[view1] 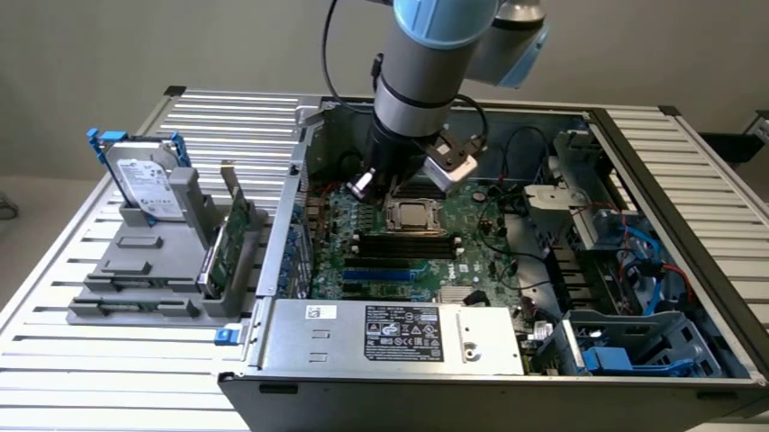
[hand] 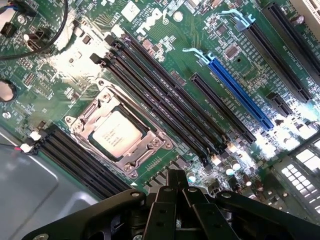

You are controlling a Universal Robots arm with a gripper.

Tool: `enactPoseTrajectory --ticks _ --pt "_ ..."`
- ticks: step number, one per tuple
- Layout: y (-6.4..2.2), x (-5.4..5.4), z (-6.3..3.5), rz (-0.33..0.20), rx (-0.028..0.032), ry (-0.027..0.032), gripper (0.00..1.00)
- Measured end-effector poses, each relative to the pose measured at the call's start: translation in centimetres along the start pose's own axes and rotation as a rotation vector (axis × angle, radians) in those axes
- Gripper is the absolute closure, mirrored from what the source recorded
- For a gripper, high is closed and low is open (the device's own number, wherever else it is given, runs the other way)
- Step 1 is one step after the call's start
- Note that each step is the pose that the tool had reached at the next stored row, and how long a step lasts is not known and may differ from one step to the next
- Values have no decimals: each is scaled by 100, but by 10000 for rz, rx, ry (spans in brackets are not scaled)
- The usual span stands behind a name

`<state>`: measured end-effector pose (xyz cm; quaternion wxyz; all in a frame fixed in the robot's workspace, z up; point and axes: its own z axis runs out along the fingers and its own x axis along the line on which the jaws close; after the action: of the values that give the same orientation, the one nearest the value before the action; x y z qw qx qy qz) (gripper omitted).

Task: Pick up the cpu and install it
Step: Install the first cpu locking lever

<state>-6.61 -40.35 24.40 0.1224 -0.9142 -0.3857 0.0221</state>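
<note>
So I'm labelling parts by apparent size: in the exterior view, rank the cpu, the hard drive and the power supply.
Largest to smallest:
1. power supply
2. hard drive
3. cpu, seated in its socket

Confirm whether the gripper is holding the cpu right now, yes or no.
No: in the wrist view the cpu lies flat inside the socket on the motherboard, apart from the shut gripper, which holds nothing.

silver cpu (hand: 114,134), green motherboard (hand: 165,55) — blue slot (hand: 240,92)
</note>
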Motion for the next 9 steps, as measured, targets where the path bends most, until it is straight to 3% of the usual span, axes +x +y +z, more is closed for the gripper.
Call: enactPoseTrajectory --ticks 5,7,9 --pt "-7 8 -4 -407 13 -84 89" --pt "-11 10 -4 -535 -45 -42 89" --pt "-13 13 -2 -670 -183 77 89"
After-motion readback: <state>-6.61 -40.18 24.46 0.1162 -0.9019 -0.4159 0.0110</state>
